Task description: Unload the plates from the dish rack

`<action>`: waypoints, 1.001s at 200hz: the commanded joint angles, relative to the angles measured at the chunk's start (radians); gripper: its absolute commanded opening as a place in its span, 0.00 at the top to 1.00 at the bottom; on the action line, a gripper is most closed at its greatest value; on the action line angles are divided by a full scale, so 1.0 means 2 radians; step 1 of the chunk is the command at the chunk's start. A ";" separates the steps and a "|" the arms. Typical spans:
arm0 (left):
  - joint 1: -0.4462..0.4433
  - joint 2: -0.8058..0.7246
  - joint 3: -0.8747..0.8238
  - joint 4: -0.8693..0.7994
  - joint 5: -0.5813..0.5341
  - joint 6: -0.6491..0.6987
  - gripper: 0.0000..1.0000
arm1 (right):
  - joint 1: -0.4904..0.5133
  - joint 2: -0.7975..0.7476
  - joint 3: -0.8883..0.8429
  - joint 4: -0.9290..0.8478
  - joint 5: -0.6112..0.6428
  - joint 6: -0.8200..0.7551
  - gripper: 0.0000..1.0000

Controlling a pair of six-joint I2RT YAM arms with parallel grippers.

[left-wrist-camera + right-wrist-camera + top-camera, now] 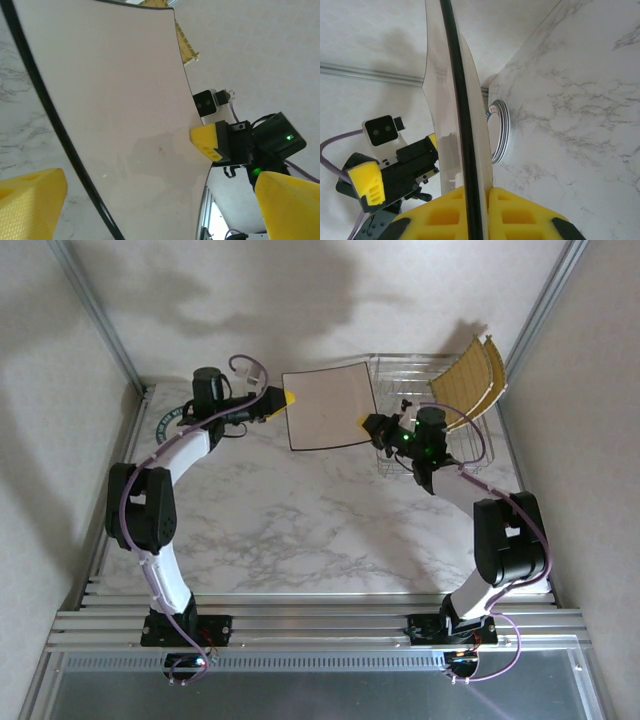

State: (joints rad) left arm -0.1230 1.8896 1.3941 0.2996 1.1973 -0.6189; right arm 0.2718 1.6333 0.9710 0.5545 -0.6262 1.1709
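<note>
Right gripper (472, 199) clamped shut on the dark rim of the white square plate (330, 405), held off the table (300, 530) just left of the dish rack (405, 362). Left gripper (283, 398) spread wide, straddling the plate's edge farthest from the rack without pinching it. Bare marble in front of the rack. Yellow plates (470, 375) leaning at its right end. Walls close behind.

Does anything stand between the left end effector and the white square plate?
Nothing visible does. The open left end effector is right at the left edge of the white square plate, while the right end effector clamps the opposite edge.
</note>
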 commanded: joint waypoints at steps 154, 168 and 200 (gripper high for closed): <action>-0.004 0.035 -0.012 0.076 0.023 -0.055 0.87 | 0.027 0.005 0.080 0.057 -0.024 -0.035 1.00; -0.004 0.035 -0.011 0.073 0.020 -0.055 0.98 | 0.028 0.006 0.082 0.056 -0.027 -0.035 1.00; -0.004 0.034 -0.010 0.073 0.016 -0.056 1.00 | 0.029 0.007 0.084 0.047 -0.027 -0.037 1.00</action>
State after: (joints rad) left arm -0.1154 1.9591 1.3720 0.3992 1.2205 -0.8272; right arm 0.3103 1.6676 1.0531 0.5106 -0.6334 1.0775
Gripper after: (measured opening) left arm 0.071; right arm 0.106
